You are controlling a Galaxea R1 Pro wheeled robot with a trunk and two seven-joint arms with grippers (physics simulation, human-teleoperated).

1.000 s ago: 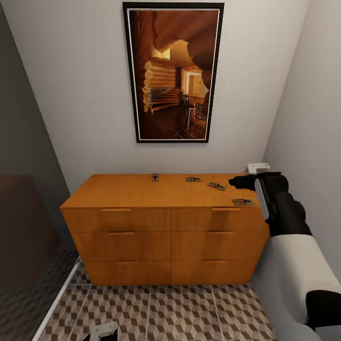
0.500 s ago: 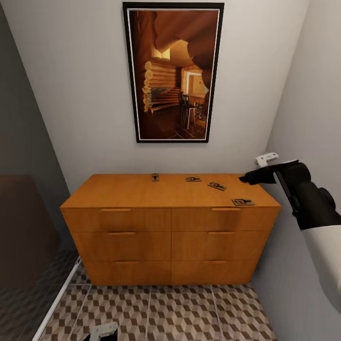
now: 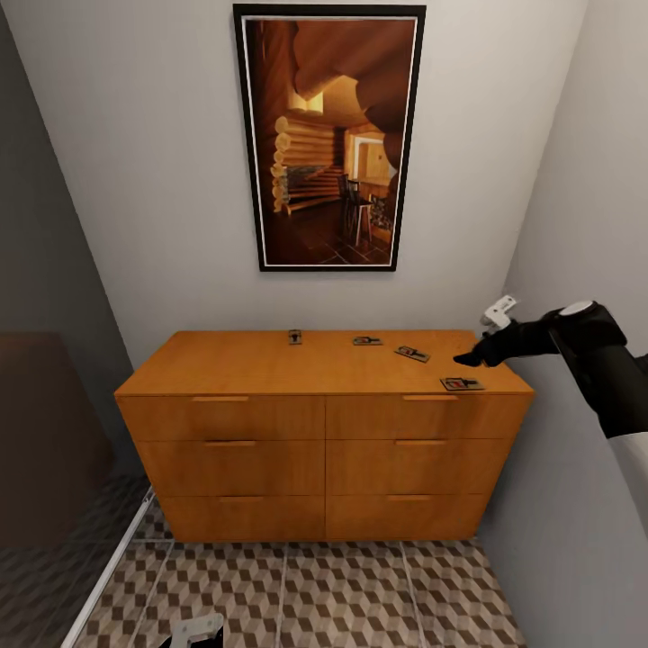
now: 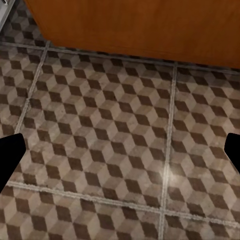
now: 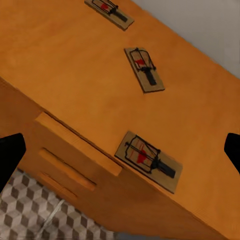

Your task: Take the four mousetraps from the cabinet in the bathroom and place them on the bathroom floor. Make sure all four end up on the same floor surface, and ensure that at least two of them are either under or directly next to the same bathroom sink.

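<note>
The left gripper is held low over the bathroom floor, its fingers spread and empty. Four mousetraps are spaced along the cabinet top. The right gripper is poised above the rightmost one, its fingers parted, nothing grasped.

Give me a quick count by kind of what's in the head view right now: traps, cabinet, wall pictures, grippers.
Mousetraps: 4
Cabinet: 1
Framed picture: 1
Grippers, right gripper and left gripper: 2
Total: 8
</note>
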